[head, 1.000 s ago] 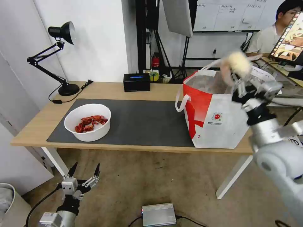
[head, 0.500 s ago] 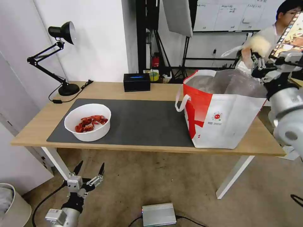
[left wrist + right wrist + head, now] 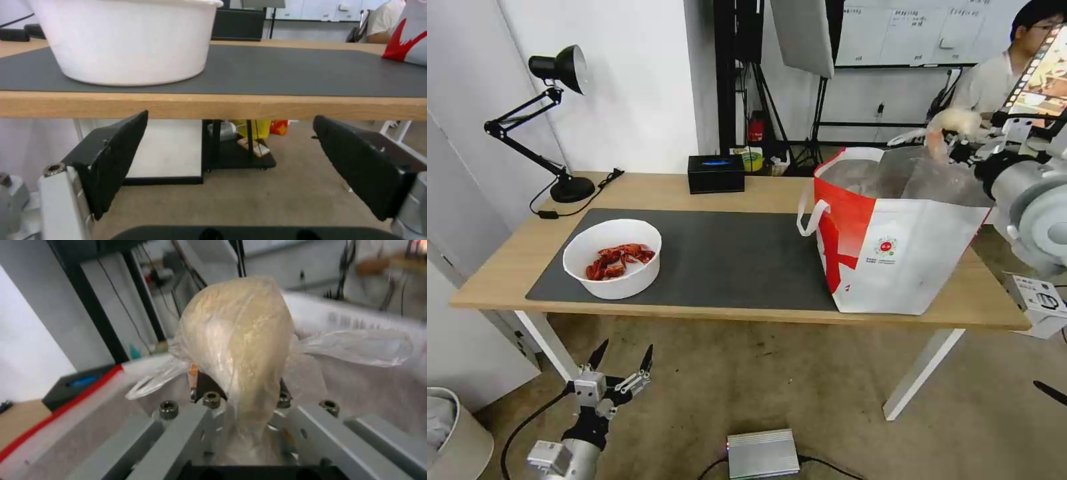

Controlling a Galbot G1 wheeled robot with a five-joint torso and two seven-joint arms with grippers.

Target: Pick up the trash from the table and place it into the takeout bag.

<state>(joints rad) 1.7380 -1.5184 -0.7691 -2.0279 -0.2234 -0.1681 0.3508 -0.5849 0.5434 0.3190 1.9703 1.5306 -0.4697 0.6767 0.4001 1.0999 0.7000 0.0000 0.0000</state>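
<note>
My right gripper (image 3: pixel 949 139) is shut on the small knotted clear bag with a whitish lump (image 3: pixel 958 120), held just above the far right rim of the white-and-red takeout bag (image 3: pixel 894 260). In the right wrist view the knotted bag (image 3: pixel 240 340) bulges over the gripper (image 3: pixel 240 396) and the takeout bag's foil lining (image 3: pixel 89 436) lies below. The white bowl of red shells (image 3: pixel 620 280) stands on the dark mat (image 3: pixel 727 253) at the table's (image 3: pixel 647 190) left. Below the table's front edge, under the bowl (image 3: pixel 129 40), my left gripper (image 3: pixel 626 347) (image 3: pixel 230 116) hangs open and holds nothing.
A black desk lamp (image 3: pixel 557 67) stands at the table's back left, and a black box (image 3: pixel 716 173) at the back middle. A grey metal box (image 3: pixel 762 453) lies on the floor in front. A bin (image 3: pixel 447 427) stands at the lower left.
My right gripper swung with the knotted bag up and to the right, then came down a little to the takeout bag's far right rim. The left gripper crept slightly right.
</note>
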